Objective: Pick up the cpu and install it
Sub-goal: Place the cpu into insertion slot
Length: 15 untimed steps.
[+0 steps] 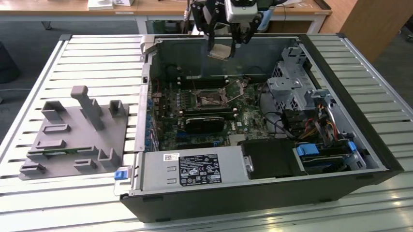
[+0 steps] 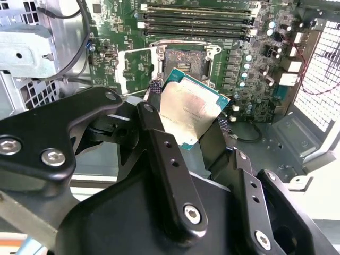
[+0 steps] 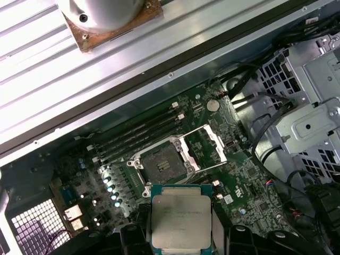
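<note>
1. The arm's gripper (image 1: 223,46) hangs over the open computer case (image 1: 145,96), clenched on the cpu (image 1: 221,51), which is in the air and tilted, clear of every board part.
2. In the second wrist view the black fingers (image 2: 154,106) press two opposite edges of the cpu (image 2: 191,109). Its silvery top faces the camera, its green rim shows along the free edges, and one corner points towards the socket.
3. The socket (image 3: 162,162) lies bare on the green motherboard. Its metal load frame (image 3: 207,146) is swung open to one side, leaving the square recess uncovered. In the first wrist view the cpu (image 3: 180,220) sits just beside the socket's nearer edge, not over it.
4. Memory sticks (image 2: 196,21) run in rows close along one side of the socket (image 2: 183,61). In the exterior view a metal drive cage (image 1: 287,84) stands to the exterior view's right, well apart from the socket.
5. The case walls rise around the board, with the top open beneath the arm.
6. On the slatted table (image 1: 96,53), at the exterior view's left, the grey fixture tray (image 1: 71,135) with upright pegs lies beside the case.
</note>
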Each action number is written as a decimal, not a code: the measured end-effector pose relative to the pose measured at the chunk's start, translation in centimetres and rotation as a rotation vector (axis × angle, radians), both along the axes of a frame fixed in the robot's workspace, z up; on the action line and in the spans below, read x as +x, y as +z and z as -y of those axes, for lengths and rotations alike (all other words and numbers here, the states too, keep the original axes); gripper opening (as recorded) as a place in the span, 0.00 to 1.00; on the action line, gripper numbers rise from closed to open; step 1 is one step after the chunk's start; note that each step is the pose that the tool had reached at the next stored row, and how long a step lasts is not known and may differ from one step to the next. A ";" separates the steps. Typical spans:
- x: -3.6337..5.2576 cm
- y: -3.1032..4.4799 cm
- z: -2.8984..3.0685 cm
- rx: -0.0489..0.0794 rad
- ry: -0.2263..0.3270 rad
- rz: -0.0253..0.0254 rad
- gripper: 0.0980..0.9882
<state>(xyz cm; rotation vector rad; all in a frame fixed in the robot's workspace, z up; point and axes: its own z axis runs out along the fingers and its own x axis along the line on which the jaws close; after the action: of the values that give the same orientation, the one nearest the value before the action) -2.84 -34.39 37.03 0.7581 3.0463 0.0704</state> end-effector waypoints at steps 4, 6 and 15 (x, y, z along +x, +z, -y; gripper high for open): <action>0.00 -0.02 0.00 0.000 -0.013 0.0000 0.50; 0.00 -0.03 0.00 0.000 -0.018 0.0000 0.50; 0.00 -0.07 0.00 0.000 -0.043 0.0000 0.50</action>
<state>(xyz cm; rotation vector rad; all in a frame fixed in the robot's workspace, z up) -2.84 -34.39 36.96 0.8239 3.0282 0.0703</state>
